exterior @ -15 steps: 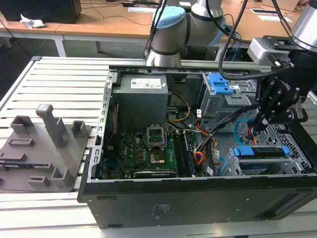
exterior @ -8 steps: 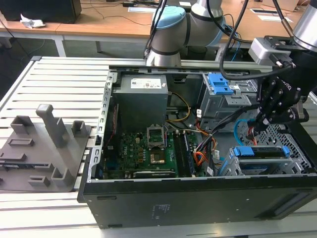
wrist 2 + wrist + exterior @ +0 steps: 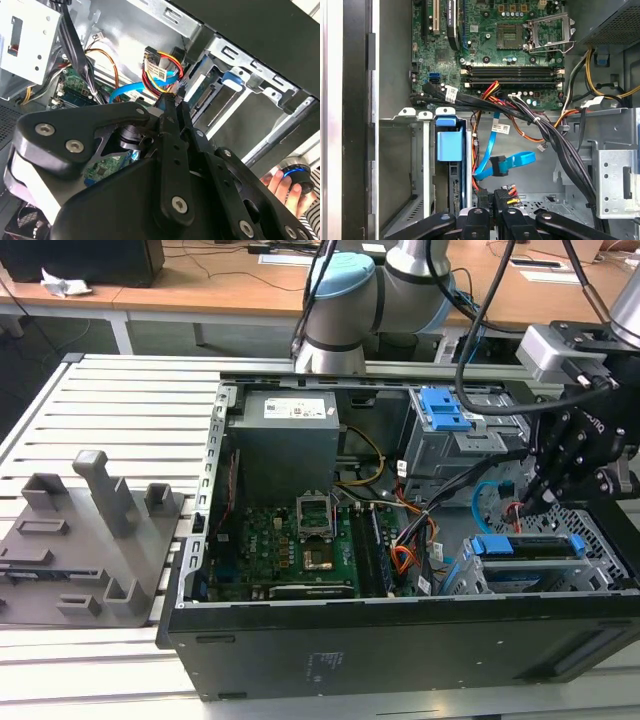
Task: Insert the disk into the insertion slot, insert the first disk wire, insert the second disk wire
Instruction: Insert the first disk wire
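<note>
Pincer [image 3: 170,100]: drawn together and clamped on the dark plug of the first disk wire [image 3: 165,61], judged so the plug can be presented end-on.
Disk [image 3: 528,546]: seated in the insertion slot [image 3: 603,532], just ahead of the pincer tip, its connector edge exposed for the plug.
Blue cable [image 3: 520,160]: hung beside the pincer, untouched.

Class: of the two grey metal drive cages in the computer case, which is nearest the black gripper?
The low grey perforated cage just below the gripper; the taller cage with the blue latch stands farther off.
</note>
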Controlling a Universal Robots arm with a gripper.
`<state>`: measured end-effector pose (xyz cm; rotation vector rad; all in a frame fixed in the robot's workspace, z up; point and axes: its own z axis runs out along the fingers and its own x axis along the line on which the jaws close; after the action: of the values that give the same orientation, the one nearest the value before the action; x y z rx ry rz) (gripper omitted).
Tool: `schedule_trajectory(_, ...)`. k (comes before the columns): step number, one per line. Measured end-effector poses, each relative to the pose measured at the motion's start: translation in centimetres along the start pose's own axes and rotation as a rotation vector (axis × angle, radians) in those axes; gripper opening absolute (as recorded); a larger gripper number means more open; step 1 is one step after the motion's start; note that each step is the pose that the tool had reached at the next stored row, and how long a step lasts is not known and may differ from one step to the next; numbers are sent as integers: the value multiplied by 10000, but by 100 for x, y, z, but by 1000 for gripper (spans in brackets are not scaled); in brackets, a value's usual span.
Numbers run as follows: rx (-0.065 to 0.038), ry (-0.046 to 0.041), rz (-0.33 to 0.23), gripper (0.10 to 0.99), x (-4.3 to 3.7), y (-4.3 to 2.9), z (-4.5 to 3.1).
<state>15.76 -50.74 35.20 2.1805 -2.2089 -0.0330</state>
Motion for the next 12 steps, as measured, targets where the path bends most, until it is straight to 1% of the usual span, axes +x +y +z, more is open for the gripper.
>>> schedule_trajectory(3, 0, 1, 0, 165, 86, -1, 0)
schedule_trajectory(8, 0, 0, 0, 165, 163, -2, 2)
schedule_trajectory(9, 0, 1, 0, 165, 184, -2, 2)
schedule_trajectory(10, 0, 1, 0, 165, 231, -3, 2)
schedule_trajectory(12, 0, 0, 0, 165, 261, -4, 3)
